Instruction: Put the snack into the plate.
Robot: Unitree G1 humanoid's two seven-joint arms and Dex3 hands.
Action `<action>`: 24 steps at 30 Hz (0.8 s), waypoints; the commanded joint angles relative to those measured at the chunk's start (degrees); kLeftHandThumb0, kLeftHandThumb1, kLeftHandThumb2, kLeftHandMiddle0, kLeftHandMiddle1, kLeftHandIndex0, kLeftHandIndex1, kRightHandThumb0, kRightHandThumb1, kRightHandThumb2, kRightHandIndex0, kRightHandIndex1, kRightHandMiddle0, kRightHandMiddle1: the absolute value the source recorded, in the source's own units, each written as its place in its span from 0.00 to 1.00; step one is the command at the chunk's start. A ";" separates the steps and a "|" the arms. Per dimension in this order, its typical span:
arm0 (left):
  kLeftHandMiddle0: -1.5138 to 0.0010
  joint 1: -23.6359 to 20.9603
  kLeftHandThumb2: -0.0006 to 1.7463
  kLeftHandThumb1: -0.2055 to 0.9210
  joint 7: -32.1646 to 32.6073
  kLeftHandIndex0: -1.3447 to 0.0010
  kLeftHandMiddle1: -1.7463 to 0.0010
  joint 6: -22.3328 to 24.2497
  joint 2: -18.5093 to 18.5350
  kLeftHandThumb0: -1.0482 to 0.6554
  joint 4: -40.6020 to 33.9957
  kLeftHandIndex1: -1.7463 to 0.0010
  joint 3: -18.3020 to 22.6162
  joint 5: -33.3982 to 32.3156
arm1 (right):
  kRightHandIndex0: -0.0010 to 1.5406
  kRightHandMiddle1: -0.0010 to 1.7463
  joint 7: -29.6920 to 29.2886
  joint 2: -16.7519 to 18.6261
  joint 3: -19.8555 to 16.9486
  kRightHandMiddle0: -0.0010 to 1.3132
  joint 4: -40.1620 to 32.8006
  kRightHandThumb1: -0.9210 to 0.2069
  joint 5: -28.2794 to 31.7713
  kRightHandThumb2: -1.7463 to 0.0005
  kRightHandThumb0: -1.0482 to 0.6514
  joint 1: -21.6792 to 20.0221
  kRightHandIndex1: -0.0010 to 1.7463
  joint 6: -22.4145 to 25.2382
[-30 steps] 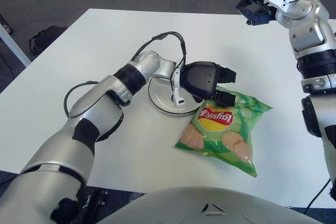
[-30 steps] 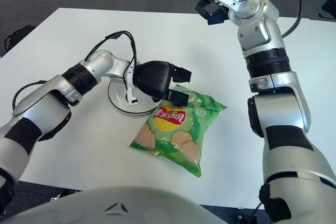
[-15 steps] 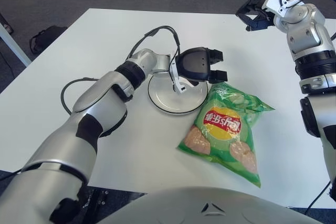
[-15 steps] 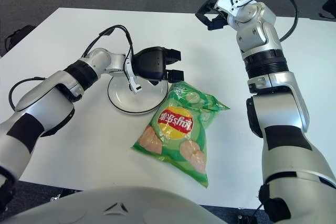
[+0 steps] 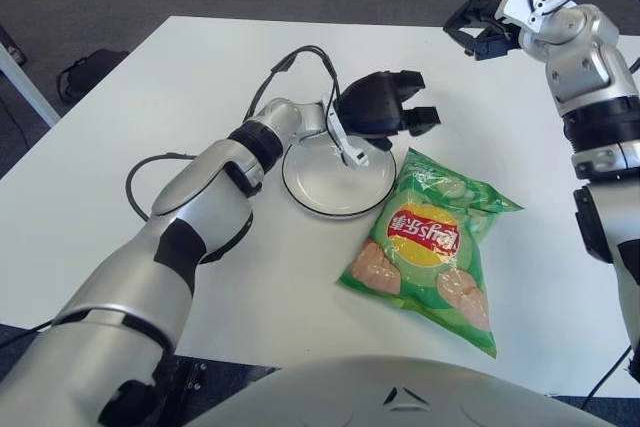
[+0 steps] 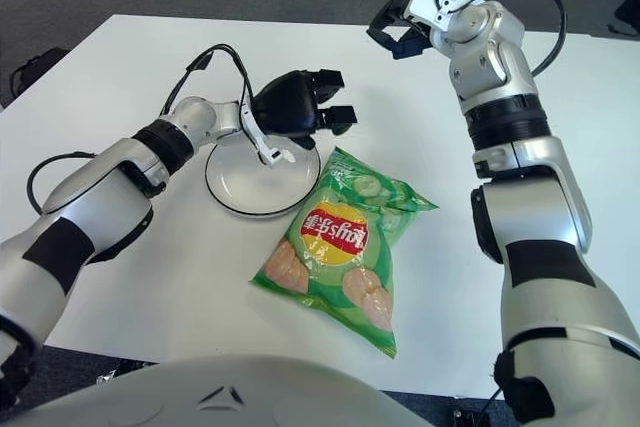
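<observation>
A green chip bag [image 5: 430, 247] lies flat on the white table, just right of the white plate [image 5: 325, 187]. Its upper left corner is close to the plate's rim, and none of it is inside the plate. My left hand [image 5: 398, 105] hovers over the plate's far right edge, a little beyond the bag's top. Its black fingers are nearly closed and hold nothing. My right hand [image 5: 478, 27] is raised over the far right part of the table, well away from the bag, with nothing in its fingers.
A black cable [image 5: 300, 62] loops from my left forearm above the table behind the plate. The white table [image 5: 180, 97] stretches left and far. Its front edge is just below the bag, and dark floor surrounds it.
My left hand has let go of the bag's top corner and lifted back toward the far side of the plate. The bag slid slightly right and settled. My right hand shifted a little.
</observation>
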 commanded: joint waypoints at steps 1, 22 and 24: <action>0.57 1.25 0.73 0.39 -1.66 0.47 0.01 1.68 0.19 0.61 -0.17 0.24 1.04 -2.07 | 0.10 0.63 2.20 -0.30 0.03 0.00 -7.46 0.00 0.03 0.54 0.23 2.81 0.47 3.27; 0.63 3.74 0.30 0.84 -16.66 0.65 0.23 -18.93 4.15 0.61 -4.89 0.19 8.61 -20.38 | 0.12 0.99 0.99 -1.25 -2.53 0.14 -5.20 0.00 1.64 0.69 0.40 3.88 0.52 -0.57; 0.65 3.85 0.23 0.91 -18.60 0.69 0.24 -21.33 4.64 0.61 -5.40 0.17 9.03 -21.52 | 0.12 1.00 0.85 -1.28 -2.51 0.14 -4.86 0.00 1.63 0.69 0.41 4.02 0.52 -1.13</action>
